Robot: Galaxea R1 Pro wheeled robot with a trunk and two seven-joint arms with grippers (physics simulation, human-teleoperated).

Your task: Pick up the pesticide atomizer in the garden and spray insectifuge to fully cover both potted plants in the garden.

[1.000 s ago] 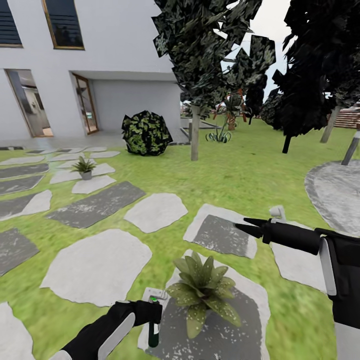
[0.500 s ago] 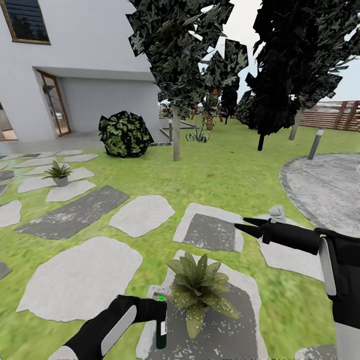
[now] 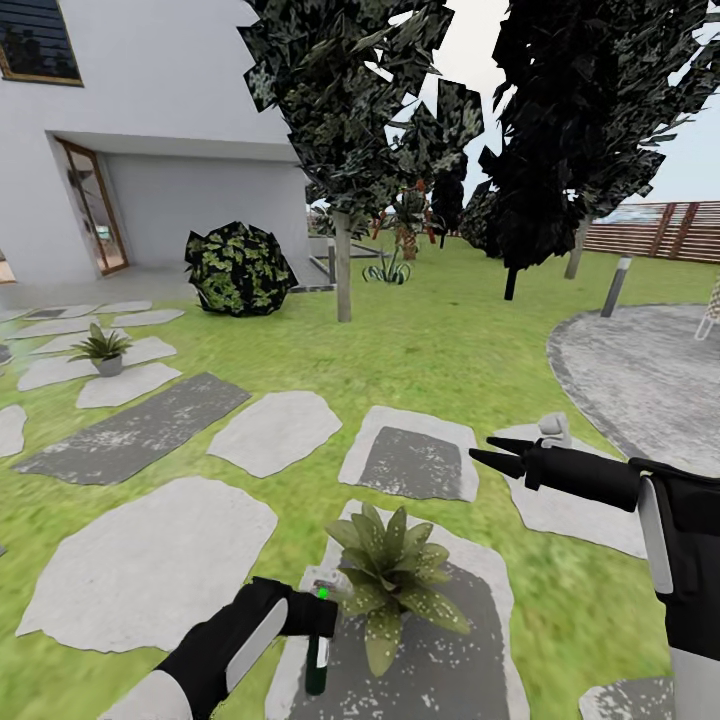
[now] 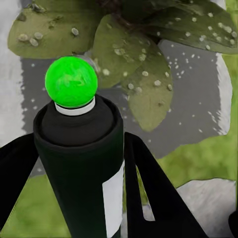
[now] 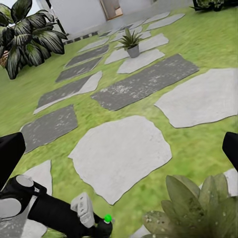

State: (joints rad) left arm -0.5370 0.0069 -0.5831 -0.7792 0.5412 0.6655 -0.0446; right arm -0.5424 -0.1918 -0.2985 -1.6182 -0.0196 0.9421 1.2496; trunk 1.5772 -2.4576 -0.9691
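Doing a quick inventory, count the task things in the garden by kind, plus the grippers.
Potted plants: 2 (near, far)
Pesticide atomizer: 1
Grippers: 2 (left, right)
Total: 5

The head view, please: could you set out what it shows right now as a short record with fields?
setting: garden lawn with stepping stones, a gravel patio and a white house
left tool: shut on the pesticide atomizer, bottle hanging downward
near potted plant: on a grey stone, right beside the atomizer, leaves speckled white
far potted plant: on the pale stones near the house
right tool: holds nothing, raised over the stones
other: round bush, bollard lamp
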